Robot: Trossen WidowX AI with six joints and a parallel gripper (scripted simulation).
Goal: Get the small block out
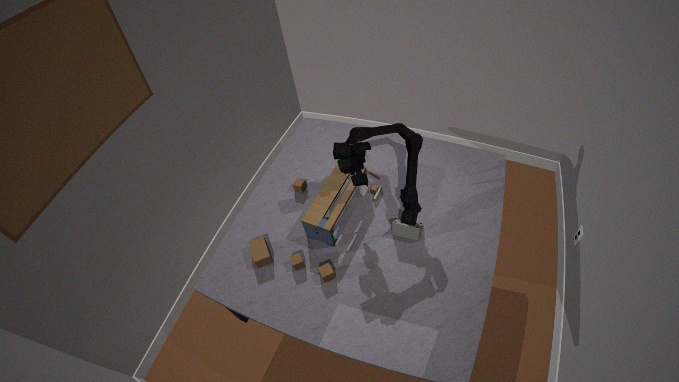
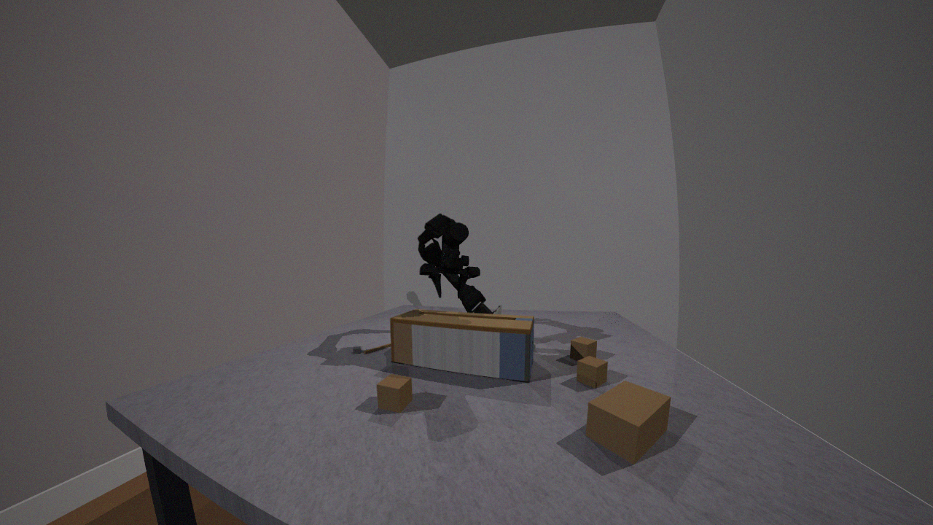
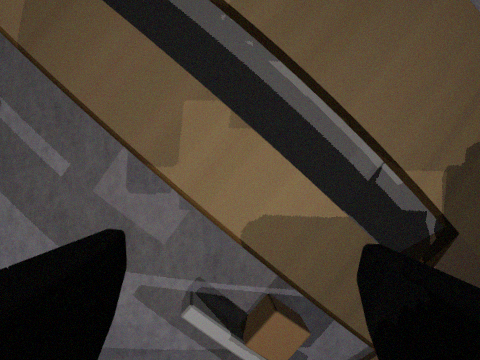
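The small orange-brown block (image 1: 374, 188) (image 3: 278, 336) is outside the box, on the table between the box's front side and a white strip. The box (image 1: 316, 232) (image 2: 456, 352) (image 3: 210, 135) stands upright, with a tan slotted top and a blue end; its clear front is mostly hidden by the angle. My gripper (image 3: 244, 256) is open and empty, above the far part of the box's top and its front edge. In the wrist view the block lies lower than the fingertips, between the two fingers. In the exterior view the box hides the block.
The white strip (image 1: 377, 192) (image 3: 220, 330) lies right beside the block. Another strip (image 1: 352, 242) lies near the blue end. A brown rod (image 1: 373, 174) (image 2: 377, 348) lies by the far end. Tan cubes (image 1: 299, 185) (image 1: 297, 261) and a larger block (image 1: 260, 250) (image 2: 627, 418) stand around the box.
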